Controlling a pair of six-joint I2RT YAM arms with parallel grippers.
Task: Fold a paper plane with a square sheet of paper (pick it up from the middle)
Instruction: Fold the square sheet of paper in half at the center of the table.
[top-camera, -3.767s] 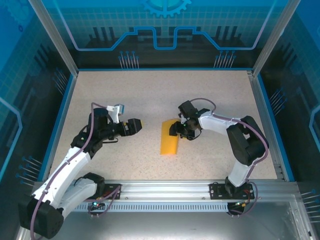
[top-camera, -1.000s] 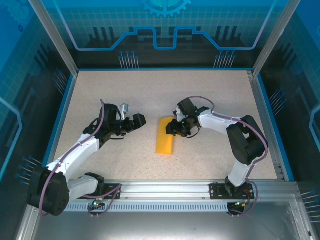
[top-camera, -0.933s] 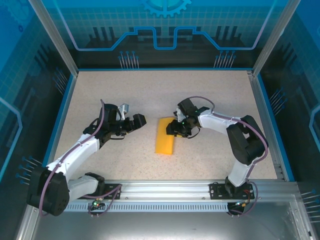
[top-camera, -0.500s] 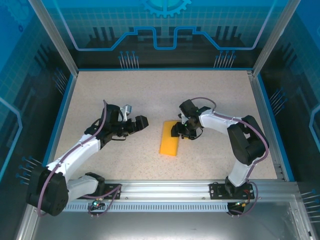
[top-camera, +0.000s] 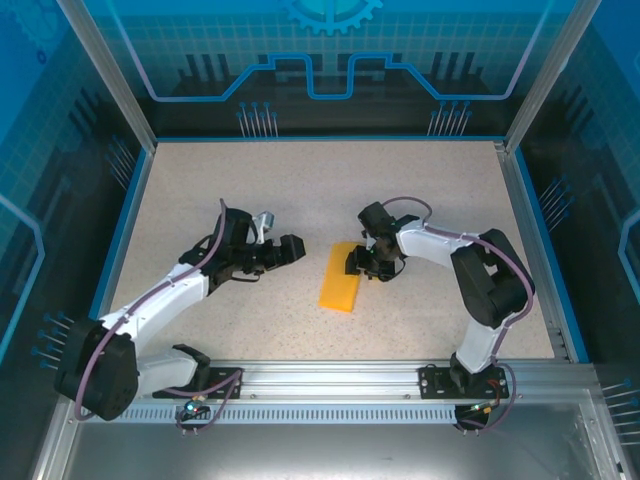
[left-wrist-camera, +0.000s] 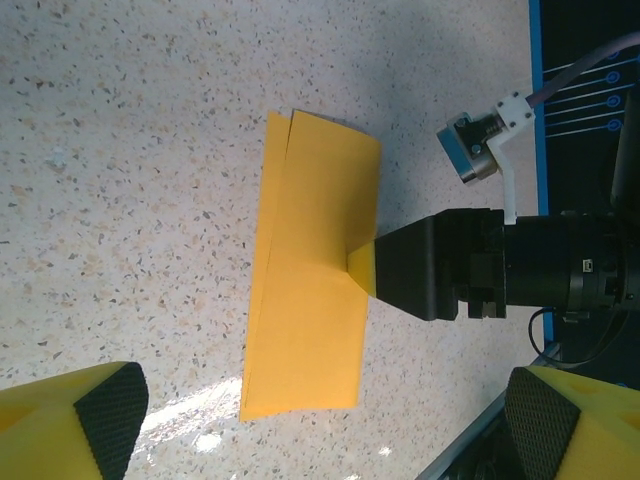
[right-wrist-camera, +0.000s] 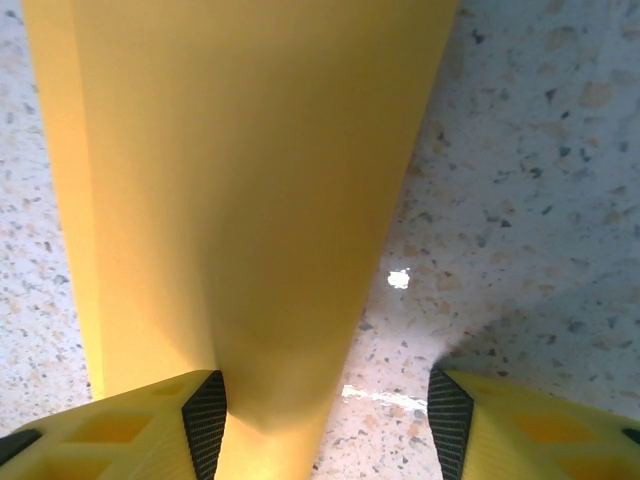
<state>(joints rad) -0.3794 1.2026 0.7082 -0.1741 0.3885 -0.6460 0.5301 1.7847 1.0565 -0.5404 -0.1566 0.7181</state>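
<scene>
Near the middle of the speckled worktop (top-camera: 300, 190) lies the orange-yellow paper (top-camera: 340, 277). It is folded into a narrow, flat strip, with two slightly offset layers showing at one end. The strip runs from near to far at a slight tilt.

The right arm (top-camera: 440, 245) reaches in from the right, its tip low at the far right edge of the strip. The right jaws are partly spread and pinch nothing. In the right wrist view, one yellow finger (right-wrist-camera: 120, 430) sits over the paper and the other is over bare worktop.

The left arm (top-camera: 170, 290) stretches in from the left and stops near the strip without touching it. The left jaws are spread wide, hold nothing and point towards the paper.
</scene>
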